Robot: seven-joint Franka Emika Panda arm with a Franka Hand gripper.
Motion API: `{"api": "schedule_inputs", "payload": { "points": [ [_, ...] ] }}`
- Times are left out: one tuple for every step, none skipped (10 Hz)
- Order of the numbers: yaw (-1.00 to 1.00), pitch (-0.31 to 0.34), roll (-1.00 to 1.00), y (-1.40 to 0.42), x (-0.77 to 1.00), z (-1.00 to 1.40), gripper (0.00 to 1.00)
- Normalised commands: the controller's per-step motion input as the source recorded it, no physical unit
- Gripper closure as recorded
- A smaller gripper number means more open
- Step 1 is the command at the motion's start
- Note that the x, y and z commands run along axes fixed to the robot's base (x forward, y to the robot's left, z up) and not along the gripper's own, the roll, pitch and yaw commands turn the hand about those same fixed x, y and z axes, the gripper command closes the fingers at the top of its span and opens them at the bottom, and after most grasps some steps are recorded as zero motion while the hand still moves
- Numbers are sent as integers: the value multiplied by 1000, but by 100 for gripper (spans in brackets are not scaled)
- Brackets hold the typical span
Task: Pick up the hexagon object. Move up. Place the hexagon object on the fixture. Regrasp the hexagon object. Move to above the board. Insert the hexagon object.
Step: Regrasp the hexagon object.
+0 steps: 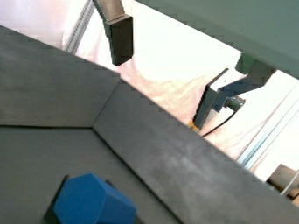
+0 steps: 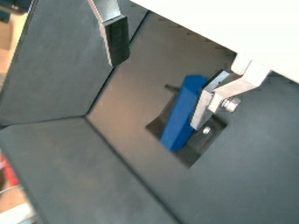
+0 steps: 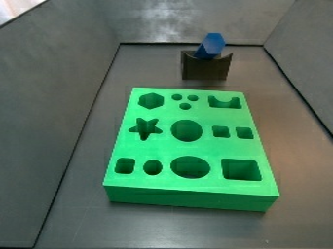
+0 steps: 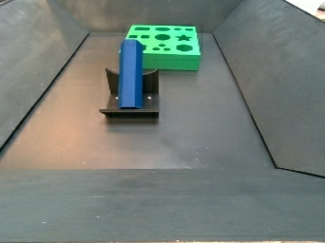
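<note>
The blue hexagon object leans at a slant in the dark fixture, as both side views show. The fixture sits behind the green board, which lies flat with its shaped holes empty. My gripper is out of both side views. In both wrist views my gripper is open and empty, above the rod. The rod lies close to one finger in that view and far below. In a wrist view only the rod's end shows, apart from the gripper.
Dark grey sloped walls enclose the floor on all sides. The board lies near one end wall, the fixture about mid-floor. Pale cloth shows beyond the wall edge in a wrist view.
</note>
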Motion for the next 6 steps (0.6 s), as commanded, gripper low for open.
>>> {"api": "schedule_inputs", "payload": {
  "points": [
    [155,146,325,-44,96,-2,0],
    [169,132,247,-38,91,1,0],
    [145,26,192,48,30,-1000,0],
    [146,11,181,47,29,-1000,0],
    [137,-33,159,44,41,-1000,0],
    [120,-62,121,39,49,-1000,0]
  ]
}}
